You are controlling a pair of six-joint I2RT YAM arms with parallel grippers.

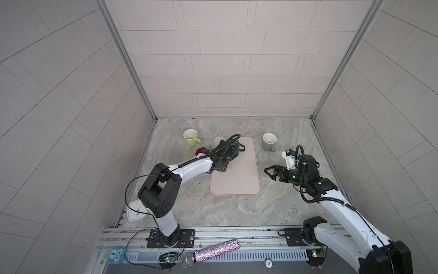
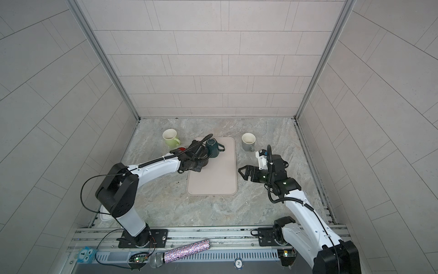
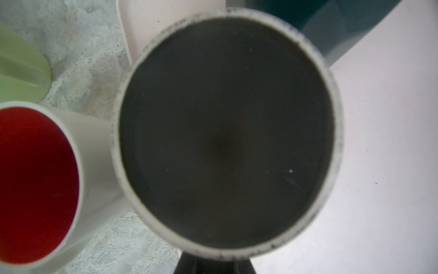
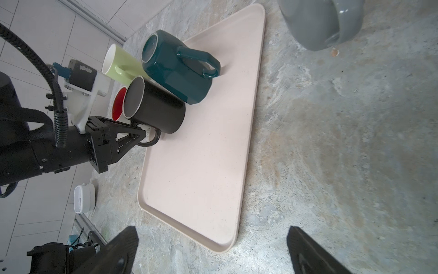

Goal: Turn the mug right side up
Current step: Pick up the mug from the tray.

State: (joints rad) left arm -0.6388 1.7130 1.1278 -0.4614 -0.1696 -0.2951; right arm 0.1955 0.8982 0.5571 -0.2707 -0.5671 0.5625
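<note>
Rigid glazed ceramic, to judge by the black mug (image 4: 156,109): probably weighty, slick and chippable, best taken by the handle (image 4: 157,138). Stands base-up near the far left corner of the tray (image 4: 201,178), just beside the teal mug (image 4: 175,73). Pinched at that handle by the left claw (image 4: 142,137); well apart from the wide-spread right claw (image 1: 269,174).

Two robot arms, left arm (image 1: 194,169) and right arm (image 1: 336,210), with glossy white shells and chunky matt black joints. Black ribbed conduit (image 4: 59,125) runs along each. Green lights (image 1: 294,177) dot the right wrist. White camera mount (image 4: 94,87) on the left wrist. Left gripper (image 4: 142,138) and right gripper (image 1: 269,173) have black triangular fingers (image 4: 126,249)
</note>
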